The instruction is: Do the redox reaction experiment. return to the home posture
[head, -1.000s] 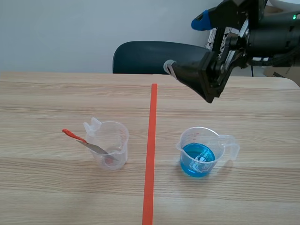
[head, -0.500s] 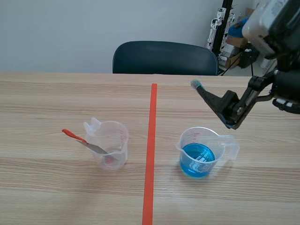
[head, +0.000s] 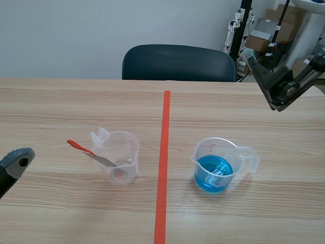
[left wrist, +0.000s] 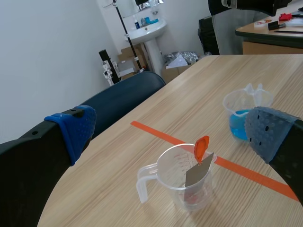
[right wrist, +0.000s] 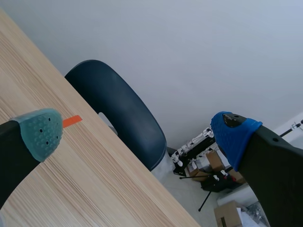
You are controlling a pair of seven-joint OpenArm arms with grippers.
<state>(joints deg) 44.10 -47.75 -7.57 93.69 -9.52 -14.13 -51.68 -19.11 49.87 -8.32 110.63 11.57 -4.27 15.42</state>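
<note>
A clear beaker stands left of the tape line, with a red-handled scraper leaning in it. Another beaker, right of the line, holds blue liquid. My right gripper hangs in the air at the far right, above and behind the blue beaker. It is open and holds nothing. My left gripper shows one finger at the near left edge. It is open, with the scraper beaker ahead between its fingers and the blue beaker further off.
A dark blue chair stands behind the table's far edge. Boxes and a stand sit in the back right corner. An orange-red tape line runs down the table's middle.
My right arm has drawn back from over the middle of the table to the far right edge. A finger of my left gripper has come into view at the near left.
</note>
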